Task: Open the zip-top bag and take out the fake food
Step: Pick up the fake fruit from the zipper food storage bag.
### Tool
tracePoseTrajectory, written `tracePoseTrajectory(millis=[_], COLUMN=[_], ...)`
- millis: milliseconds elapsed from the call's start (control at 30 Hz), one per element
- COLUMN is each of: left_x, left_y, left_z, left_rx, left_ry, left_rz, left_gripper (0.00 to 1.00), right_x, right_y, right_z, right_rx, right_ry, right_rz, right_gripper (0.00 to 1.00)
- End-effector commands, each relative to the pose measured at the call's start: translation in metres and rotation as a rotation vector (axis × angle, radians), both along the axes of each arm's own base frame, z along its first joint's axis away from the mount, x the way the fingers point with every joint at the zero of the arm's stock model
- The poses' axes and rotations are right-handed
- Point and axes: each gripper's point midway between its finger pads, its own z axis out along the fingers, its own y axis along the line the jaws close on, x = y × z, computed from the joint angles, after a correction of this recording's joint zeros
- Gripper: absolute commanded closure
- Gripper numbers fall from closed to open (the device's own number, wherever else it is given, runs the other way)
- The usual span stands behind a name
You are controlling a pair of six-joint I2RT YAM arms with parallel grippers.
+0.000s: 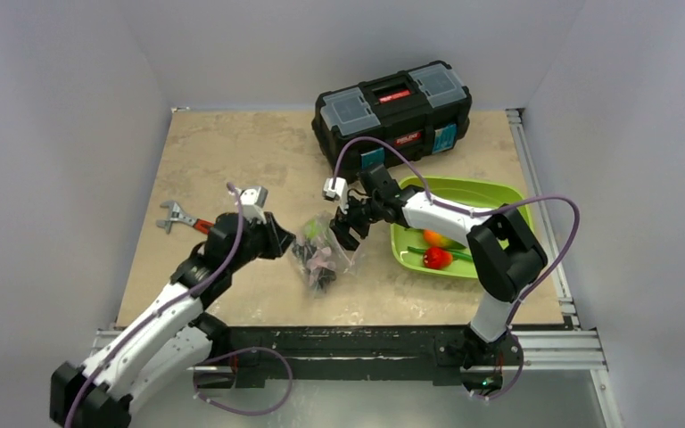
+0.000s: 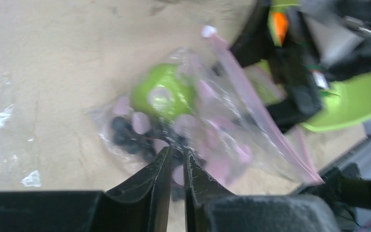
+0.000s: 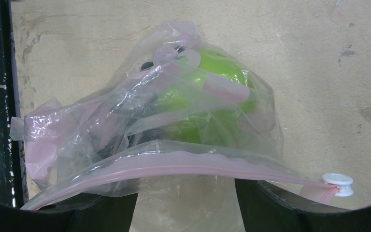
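Note:
The zip-top bag (image 1: 321, 254) lies on the table between my two grippers. It holds a green apple (image 3: 212, 96) and dark grapes (image 2: 125, 135). My left gripper (image 2: 176, 151) is nearly shut on nothing, in the air to the left of the bag. My right gripper (image 3: 186, 195) is open wide at the bag's mouth. The pinkish zip strip (image 3: 174, 164) drapes across both of its fingers, and the white slider (image 3: 338, 184) sits at the strip's right end. In the top view the left gripper (image 1: 287, 242) and right gripper (image 1: 348, 230) flank the bag.
A green tray (image 1: 491, 190) at the right holds an orange (image 1: 437, 237), a red pepper (image 1: 437, 258) and green beans. A black toolbox (image 1: 392, 107) stands at the back. A red-handled wrench (image 1: 183, 218) lies at the left.

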Motion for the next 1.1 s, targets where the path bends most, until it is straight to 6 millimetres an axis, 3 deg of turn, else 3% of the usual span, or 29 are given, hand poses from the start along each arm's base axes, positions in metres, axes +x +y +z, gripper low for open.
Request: tracePoseTrajectory(millis=[0, 233, 400, 567, 800, 1067], left_x=[0.047, 0.095, 0.109, 0.105, 0.083, 0.076], left_y=[0.004, -0.006, -0.035, -0.064, -0.089, -0.093], left_z=[-0.02, -0.052, -0.063, -0.078, -0.097, -0.106], left_rx=[0.056, 0.157, 0.115, 0.055, -0.012, -0.034], left_ry=[0.088, 0.159, 0.178, 0.233, 0.285, 0.307], left_rz=[0.073, 0.081, -0.037, -0.182, -0.275, -0.262], left_gripper=[0.91, 0.97, 0.97, 0.98, 0.99, 0.99], right_x=[0.004, 0.005, 0.012, 0.018, 0.022, 0.027], right_y=[0.012, 0.013, 0.014, 0.016, 0.015, 0.005], right_z=[0.012, 0.01, 0.006, 0.005, -0.004, -0.033], right_rx=[0.044, 0.039, 0.025, 0.021, -0.007, -0.141], right_ry=[-0.023, -0.022, -0.022, -0.031, -0.026, -0.042], right_rz=[0.02, 0.027, 0.008, -0.011, -0.04, -0.091], right_gripper=[0.29, 0.28, 0.26, 0.21, 0.15, 0.13])
